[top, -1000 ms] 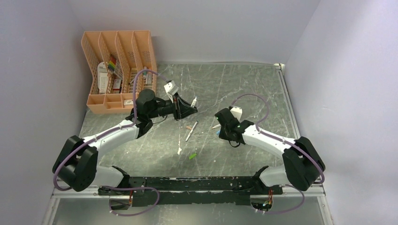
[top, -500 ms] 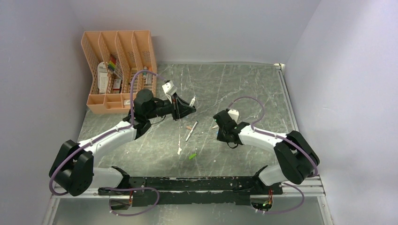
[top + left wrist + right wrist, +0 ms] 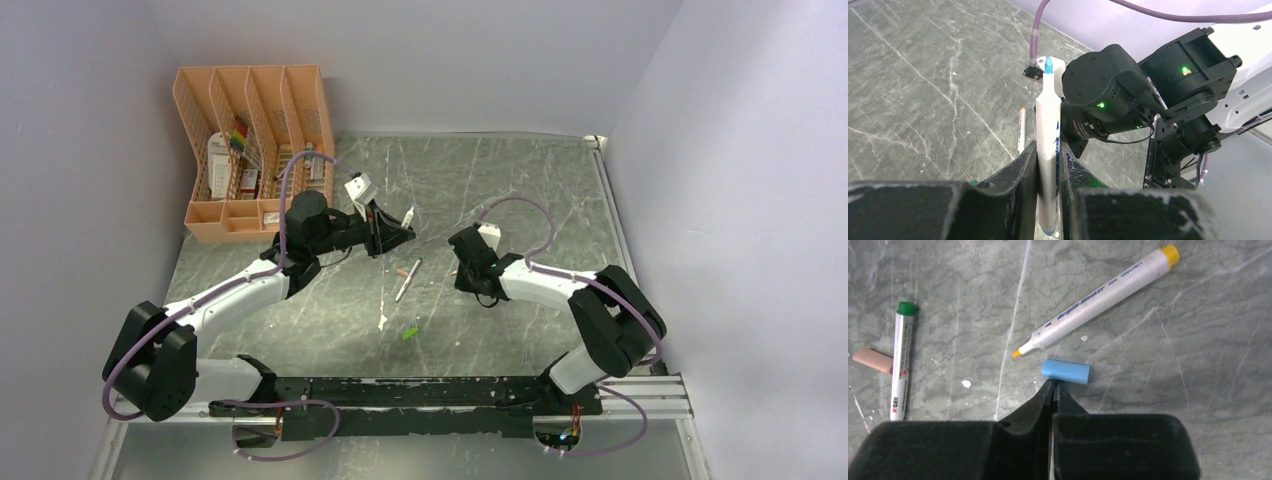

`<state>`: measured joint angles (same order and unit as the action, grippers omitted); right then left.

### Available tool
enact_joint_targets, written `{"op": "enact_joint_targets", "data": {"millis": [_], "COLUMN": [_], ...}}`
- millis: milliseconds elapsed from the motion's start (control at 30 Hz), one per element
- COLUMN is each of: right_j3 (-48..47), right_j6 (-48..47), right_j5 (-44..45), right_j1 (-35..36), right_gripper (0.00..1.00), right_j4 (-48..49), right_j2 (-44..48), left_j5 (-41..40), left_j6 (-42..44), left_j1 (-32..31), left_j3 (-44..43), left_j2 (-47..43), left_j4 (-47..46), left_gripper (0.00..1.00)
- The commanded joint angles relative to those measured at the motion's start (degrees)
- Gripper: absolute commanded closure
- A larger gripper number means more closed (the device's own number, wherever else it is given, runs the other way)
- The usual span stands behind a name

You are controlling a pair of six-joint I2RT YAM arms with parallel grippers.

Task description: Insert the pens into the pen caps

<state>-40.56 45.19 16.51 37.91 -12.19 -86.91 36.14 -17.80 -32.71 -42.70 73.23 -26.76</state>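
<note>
My left gripper [image 3: 1048, 165] is shut on a white pen [image 3: 1048, 125] with a blue tip and holds it above the table; it shows in the top view [image 3: 403, 230]. My right gripper [image 3: 1054, 385] is shut and empty, its tips at the near edge of the blue cap [image 3: 1066, 371] lying on the table. A pen with an orange tip [image 3: 1098, 300] lies just beyond that cap. A green-ended pen [image 3: 900, 360] lies to the left beside the orange-pink cap [image 3: 872, 360]. The green cap [image 3: 410, 332] lies nearer the arm bases.
A peach mesh organiser [image 3: 255, 150] with stationery stands at the back left. The right arm's wrist [image 3: 1128, 95] fills the left wrist view close behind the held pen. Walls close the table on three sides.
My right arm has swung left and a little farther out, bringing its shut gripper over the blue cap. The left arm with its pen has barely moved.
</note>
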Motion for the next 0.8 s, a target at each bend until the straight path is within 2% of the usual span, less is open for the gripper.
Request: {"op": "enact_joint_targets", "data": {"millis": [0,233,433,533,567,633,667,767], "right_j3": [0.1,-1.8,-2.3,-2.3,-2.1,-2.3,-2.5,-2.5], "right_j6": [-1.2,-3.1,-5.8,-8.9,-10.1,-12.4,-13.6,-15.5], "right_j5": [1.1,-0.7,-3.0,-2.1,-1.6,-0.5,-0.4,-0.4], "right_j1": [-1.3,-2.9,-2.8,-2.8,-2.8,-2.9,-2.9,-2.9], "right_gripper": [1.00,1.00,0.96,0.84,0.77,0.55,0.48,0.40], "right_j4": [-0.6,0.8,0.9,0.6,0.5,-0.6,-1.4,-3.0], "right_j2": [-3.0,-4.4,3.4,6.8,7.1,6.5,5.9,4.2], "left_j5": [-0.7,-0.6,-0.6,-0.1,0.1,0.4,0.4,0.8], "left_j6": [1.4,1.3,1.1,0.6,0.3,-0.1,-0.2,-0.2], "left_j1": [0.3,0.3,0.3,0.4,0.4,0.4,0.4,0.4], "left_j3": [-0.6,-0.5,-0.5,-0.4,-0.4,-0.4,-0.4,-0.3], "left_j2": [-0.9,-0.3,0.0,0.3,0.4,0.7,0.8,0.4], "left_j4": [0.3,0.2,-0.2,-0.9,-1.3,-1.7,-1.9,-2.1], "left_gripper": [0.93,0.93,0.93,0.93,0.93,0.93,0.93,0.93]}}
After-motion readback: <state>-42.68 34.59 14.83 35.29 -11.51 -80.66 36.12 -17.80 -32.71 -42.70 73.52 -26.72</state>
